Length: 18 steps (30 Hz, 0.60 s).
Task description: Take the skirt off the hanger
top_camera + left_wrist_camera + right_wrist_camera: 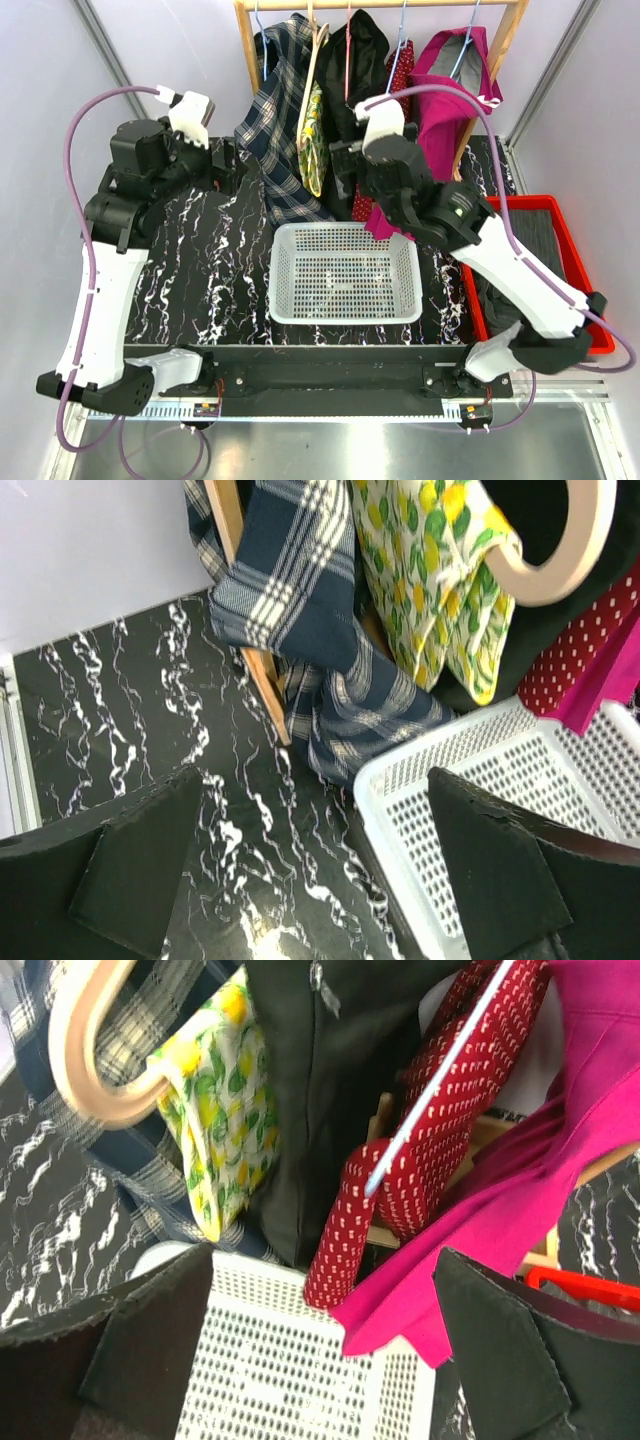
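Several garments hang on a wooden rack (380,5) at the back: a navy plaid one (280,130), a yellow lemon-print one (313,140) on a wooden hanger (570,550), a black one (365,60), a red dotted one (400,65) and a magenta one (450,90). I cannot tell which is the skirt. My left gripper (235,165) is open and empty, left of the plaid garment (300,600). My right gripper (350,170) is open and empty, just in front of the black (320,1110), red dotted (400,1160) and magenta (500,1230) garments, touching none.
A white perforated basket (345,229) stands on the black marbled table below the garments. A red tray (560,205) holding dark cloth sits at the right. The plaid garment's hem reaches the table beside a rack leg (265,675).
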Available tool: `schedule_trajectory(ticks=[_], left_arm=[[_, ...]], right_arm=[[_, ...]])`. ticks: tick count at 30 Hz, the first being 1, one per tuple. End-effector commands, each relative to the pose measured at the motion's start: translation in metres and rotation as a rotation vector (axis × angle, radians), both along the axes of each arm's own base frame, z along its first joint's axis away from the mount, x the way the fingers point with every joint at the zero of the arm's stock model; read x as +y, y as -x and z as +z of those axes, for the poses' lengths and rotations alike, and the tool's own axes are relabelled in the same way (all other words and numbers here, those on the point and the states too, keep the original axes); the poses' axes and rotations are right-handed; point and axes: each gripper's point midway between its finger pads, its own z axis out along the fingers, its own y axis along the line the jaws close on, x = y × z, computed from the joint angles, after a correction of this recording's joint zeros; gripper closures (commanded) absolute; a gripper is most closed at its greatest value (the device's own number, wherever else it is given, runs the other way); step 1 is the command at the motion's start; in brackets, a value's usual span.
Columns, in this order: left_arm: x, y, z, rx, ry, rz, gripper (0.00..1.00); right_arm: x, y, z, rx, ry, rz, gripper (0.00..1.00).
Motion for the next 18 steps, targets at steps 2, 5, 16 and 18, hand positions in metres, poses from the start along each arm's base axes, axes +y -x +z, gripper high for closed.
schedule_trajectory(ticks=[2, 5, 16, 18], left_arm=[[-0.008, -0.032, 0.065, -0.197, 0.085, 0.018, 0.06], [-0.014, -0.052, 0.096, -0.236, 0.154, 0.039, 0.16], [-0.036, -0.141, 0.126, -0.322, 0.282, 0.077, 0.35], [-0.042, -0.156, 0.122, -0.314, 0.278, 0.084, 0.37]], right_arm=[[0.004, 0.026, 0.027, -0.057, -0.158, 0.14, 0.0], [0.006, 0.029, 0.026, -0.06, -0.15, 0.147, 0.0], [0.029, 0.036, 0.009, -0.073, -0.109, 0.185, 0.16], [0.03, 0.036, 0.005, -0.072, -0.105, 0.183, 0.17]])
